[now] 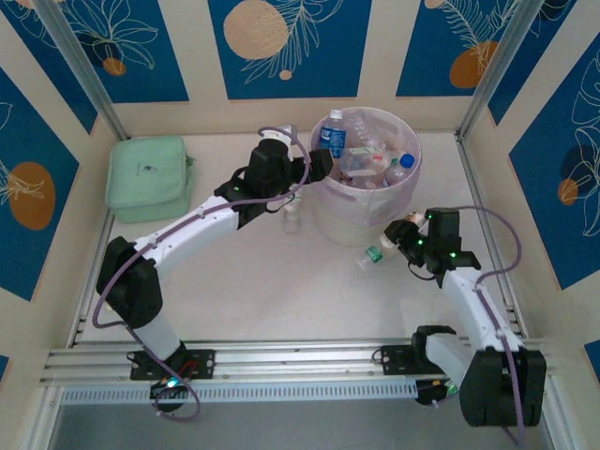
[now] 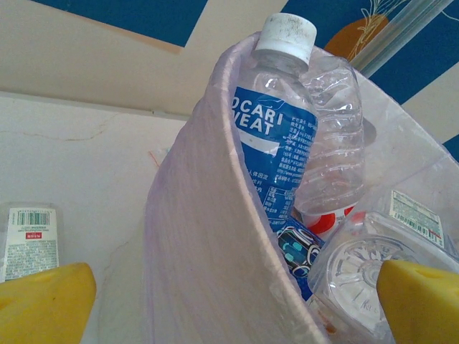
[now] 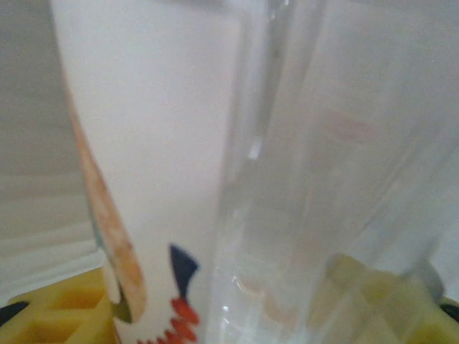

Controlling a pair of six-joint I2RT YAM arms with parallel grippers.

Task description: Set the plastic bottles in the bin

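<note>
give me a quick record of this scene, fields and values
bin: piled high, blue-labelled bottle upright at its left rim
left gripper: open, at the bin's left rim
right gripper: around a clear bottle, grip unclear
outside bin: green-labelled bottle in the right gripper beside it; small bottle lying to its left
other: mint-green pouch, far left

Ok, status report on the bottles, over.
Left gripper at bin rim, jaws open. Right gripper around a bottle, grip unclear. That bottle is green-labelled, beside bin.
</note>
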